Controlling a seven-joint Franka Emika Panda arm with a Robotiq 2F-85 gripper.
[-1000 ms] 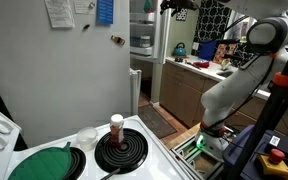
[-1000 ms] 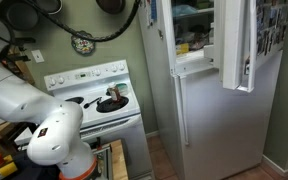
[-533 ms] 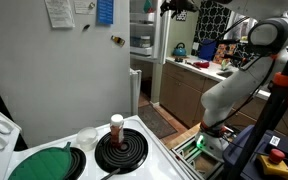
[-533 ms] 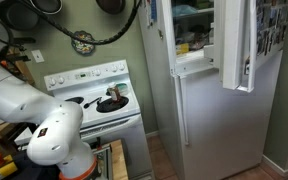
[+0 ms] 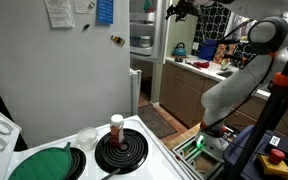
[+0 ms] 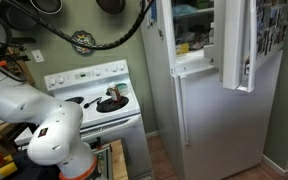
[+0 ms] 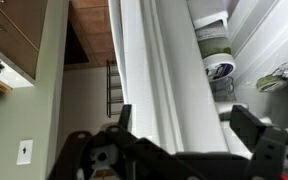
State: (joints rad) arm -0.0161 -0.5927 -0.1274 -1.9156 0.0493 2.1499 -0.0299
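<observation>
My gripper [image 7: 189, 128] is open, and the edge of a white fridge door [image 7: 159, 70] runs between its two fingers. I cannot tell whether the fingers touch the door. Shelves with tubs and jars [image 7: 216, 55] show beyond the edge. In an exterior view the gripper [image 5: 180, 8] is high up at the top of the white fridge [image 5: 74, 70]. In the other exterior view the gripper [image 6: 150, 10] is out of the picture, and the fridge's upper door [image 6: 240, 45] stands open.
A white stove [image 5: 134, 150] stands beside the fridge with a white-capped bottle [image 5: 117, 126] on a black burner and a green pot holder. A cluttered counter [image 5: 199, 65] is behind. The arm's base [image 6: 54, 135] stands by the stove [image 6: 99, 100].
The gripper has shifted slightly sideways at the top of the fridge. Nothing else has moved.
</observation>
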